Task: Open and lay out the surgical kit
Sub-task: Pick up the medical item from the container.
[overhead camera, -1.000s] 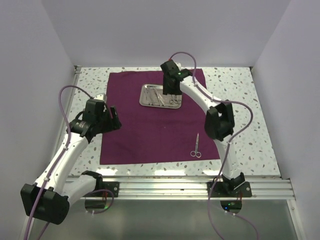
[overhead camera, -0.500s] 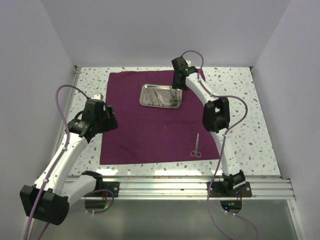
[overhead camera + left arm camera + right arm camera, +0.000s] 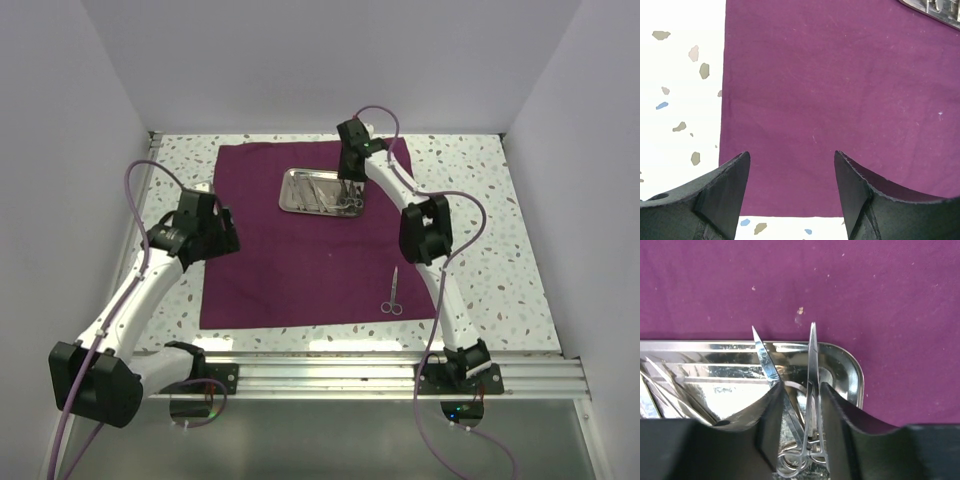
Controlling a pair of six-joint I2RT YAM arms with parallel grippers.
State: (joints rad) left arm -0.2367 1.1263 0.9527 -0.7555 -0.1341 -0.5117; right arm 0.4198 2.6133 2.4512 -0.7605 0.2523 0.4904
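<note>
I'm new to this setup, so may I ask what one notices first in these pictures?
The dark purple cloth spread flat on the speckled table stands out most, with a shiny steel tray near its far edge. The right gripper reaches into that tray, its fingers either side of ring-handled instruments. One pair of scissors lies alone on the cloth near its near right corner.

the left tool hangs over the maroon cloth, its two dark fingers spread wide with only fabric between them. the cloth's left and near edges lie on the speckled white desk. a sliver of the steel tray shows top right.
</note>
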